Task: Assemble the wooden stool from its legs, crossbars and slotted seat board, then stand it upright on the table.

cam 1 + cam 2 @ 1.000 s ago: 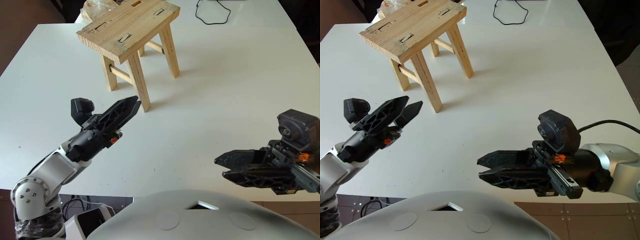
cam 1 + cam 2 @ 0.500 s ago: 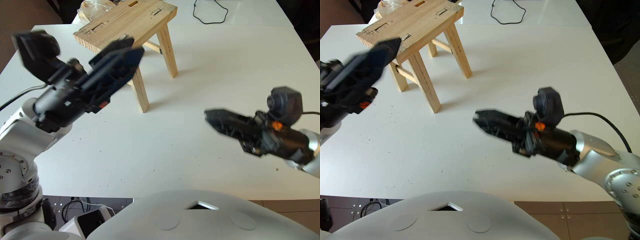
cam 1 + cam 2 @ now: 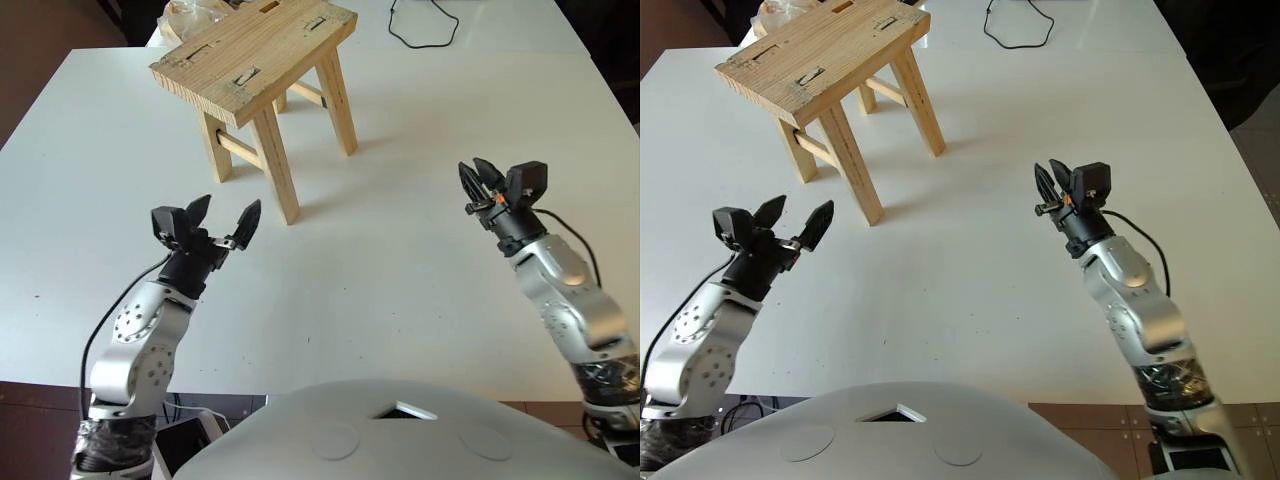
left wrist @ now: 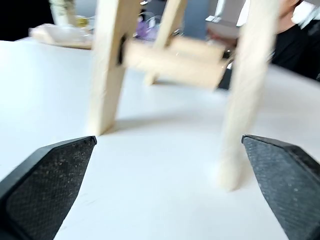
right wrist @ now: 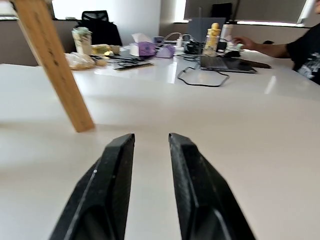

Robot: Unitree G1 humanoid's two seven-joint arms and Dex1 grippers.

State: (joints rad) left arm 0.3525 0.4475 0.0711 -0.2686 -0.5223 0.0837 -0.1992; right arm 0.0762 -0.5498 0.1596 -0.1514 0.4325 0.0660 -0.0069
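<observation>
Stool [image 3: 255,55] stands upright on table [image 3: 420,270]. Left gripper [image 3: 228,210], spread wide, faces its front leg; right gripper [image 3: 474,172], narrowly parted, well apart.

The wooden stool [image 3: 258,95] stands assembled and upright on the white table [image 3: 430,150], toward its far left part. Its pale, slotted seat board [image 3: 255,50] lies on top of four splayed legs [image 3: 278,170], whose visible feet rest on the surface. A crossbar [image 3: 240,148] joins the two nearest legs below the seat.
</observation>
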